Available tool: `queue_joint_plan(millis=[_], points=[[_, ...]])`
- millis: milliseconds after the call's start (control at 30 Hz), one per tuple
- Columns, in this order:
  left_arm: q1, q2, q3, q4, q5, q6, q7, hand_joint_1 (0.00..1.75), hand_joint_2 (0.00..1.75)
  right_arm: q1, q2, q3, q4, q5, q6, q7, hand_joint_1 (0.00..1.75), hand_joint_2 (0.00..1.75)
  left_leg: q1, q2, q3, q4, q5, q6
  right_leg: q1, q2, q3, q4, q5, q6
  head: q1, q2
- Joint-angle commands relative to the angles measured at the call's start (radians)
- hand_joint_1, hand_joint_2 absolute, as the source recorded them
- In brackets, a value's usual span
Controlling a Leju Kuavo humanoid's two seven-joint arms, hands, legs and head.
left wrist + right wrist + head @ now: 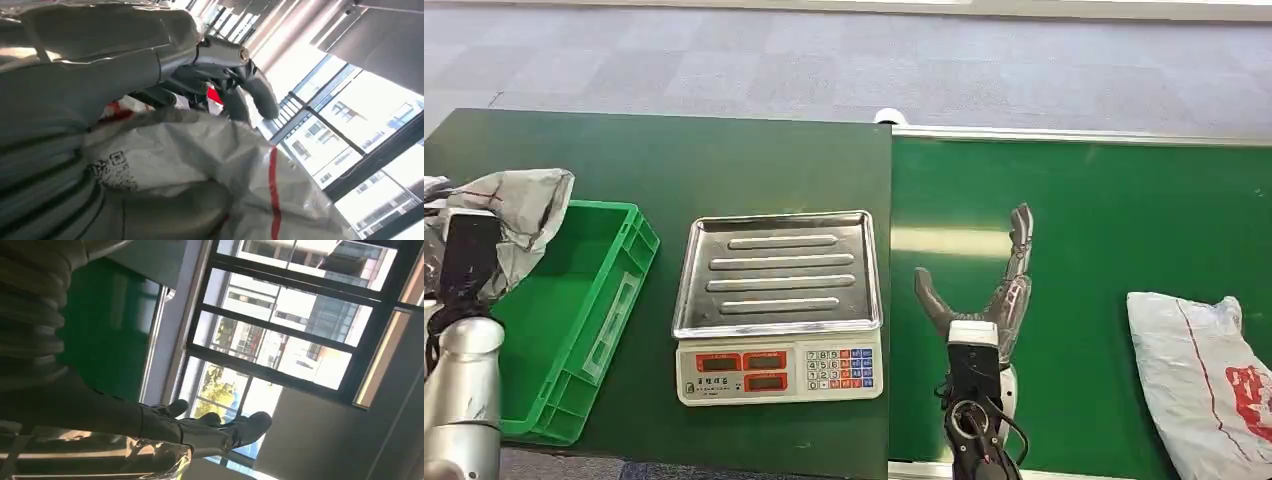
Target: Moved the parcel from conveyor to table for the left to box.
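Observation:
My left hand (pixel 469 255) grips a crumpled grey-white parcel (pixel 524 215) with red markings above the left side of the green box (pixel 574 310). In the left wrist view the same parcel (pixel 200 165) lies bunched under my fingers (pixel 240 80), which curl over it. My right hand (pixel 989 300) hovers open over the green conveyor (pixel 1104 220), fingers stretched forward and thumb out to the side, holding nothing. A second white parcel (pixel 1204 380) with red print lies on the conveyor at the right edge, well to the right of that hand.
A weighing scale (pixel 779 300) with a steel tray and keypad stands on the dark green table (pixel 724 160) between box and conveyor. A metal rail (pixel 1084 135) bounds the conveyor's far side. Grey carpet floor lies beyond.

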Motion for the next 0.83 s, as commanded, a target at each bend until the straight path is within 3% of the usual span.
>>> queue_joint_plan(millis=[33,200,367,467,567,667,833], points=[[0.104,-0.088,0.056,-0.179,0.016,0.02,-0.027,0.0,1.75,-0.017,-0.002,-0.014,0.055,0.01,0.035,0.024,0.0,1.75,0.0,0.0,0.002,-0.001,0.0,0.001,0.001,-0.001,0.002,-0.002,0.0,-0.001,0.0,0.0],[0.169,-0.094,0.079,-0.278,0.024,0.024,0.005,0.0,1.75,-0.04,-0.005,-0.004,0.084,0.013,0.055,0.028,0.0,1.75,0.0,0.002,0.003,-0.002,0.0,0.002,0.001,0.0,0.002,-0.002,0.001,-0.002,0.0,0.0],[0.237,-0.176,0.039,-0.491,-0.013,0.092,-0.046,0.0,1.75,-0.032,-0.017,-0.014,0.07,0.025,0.03,0.051,0.0,1.75,0.0,-0.001,0.001,-0.001,0.0,0.002,0.001,-0.002,0.002,-0.002,0.0,-0.001,0.0,0.0],[0.335,-0.224,-0.09,-0.71,0.016,0.132,-0.113,0.0,1.75,-0.02,-0.033,-0.022,0.046,0.052,0.037,0.079,0.0,1.75,0.0,-0.002,0.0,0.0,0.0,0.002,0.001,-0.003,0.001,-0.002,0.0,0.0,0.0,0.0],[0.505,-0.246,-0.346,-0.844,0.144,0.06,-0.183,0.0,1.75,0.006,-0.067,-0.028,0.015,0.046,0.124,0.12,0.0,1.75,0.0,-0.003,0.001,-0.001,-0.001,0.003,0.0,-0.004,0.004,-0.003,-0.001,-0.001,0.0,0.0],[0.631,-0.274,-0.555,-0.816,0.269,0.059,-0.234,0.0,1.75,0.058,-0.087,-0.048,-0.035,0.041,0.189,0.122,0.0,1.75,-0.002,-0.004,0.005,-0.004,-0.002,0.004,-0.002,-0.005,0.007,-0.006,-0.001,-0.001,-0.001,0.0],[0.678,-0.293,-0.646,-0.769,0.367,0.032,-0.244,0.0,1.75,0.142,-0.133,-0.031,-0.074,0.06,0.222,0.139,0.0,1.75,-0.002,-0.004,0.003,-0.001,-0.004,0.004,-0.002,-0.005,0.004,-0.005,-0.002,0.0,0.0,0.0]])
